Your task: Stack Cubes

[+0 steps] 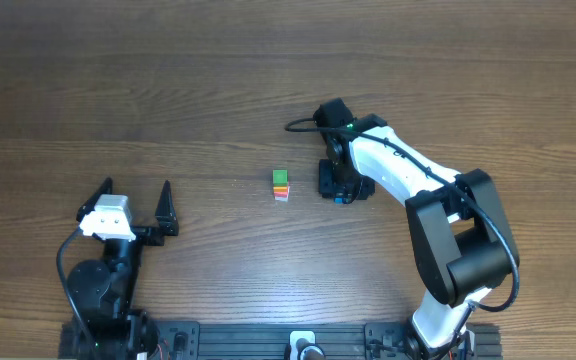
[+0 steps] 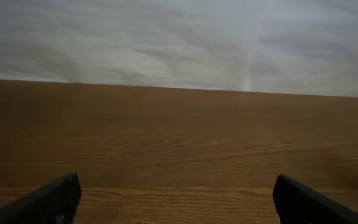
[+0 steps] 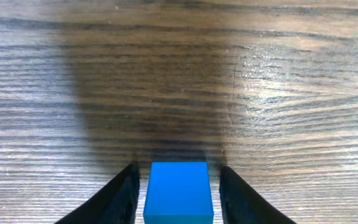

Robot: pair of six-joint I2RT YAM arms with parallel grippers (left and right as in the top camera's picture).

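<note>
A small stack of cubes [image 1: 281,185], green on top, then orange, then red, stands near the table's middle. Just to its right, my right gripper [image 1: 342,186] points down at the table. In the right wrist view a blue cube [image 3: 179,191] sits on the wood between the fingers of the right gripper [image 3: 179,186], which is open, with a narrow gap on each side of the cube. My left gripper [image 1: 135,192] is open and holds nothing, raised well above the table's left part, well clear of the stack; its view also shows the left gripper [image 2: 178,199] over bare wood.
The brown wooden table [image 1: 168,90] spreads wide on all sides of the stack. A black cable [image 1: 303,124] loops off the right arm's wrist. The arms' black base rail [image 1: 268,340] runs along the near edge.
</note>
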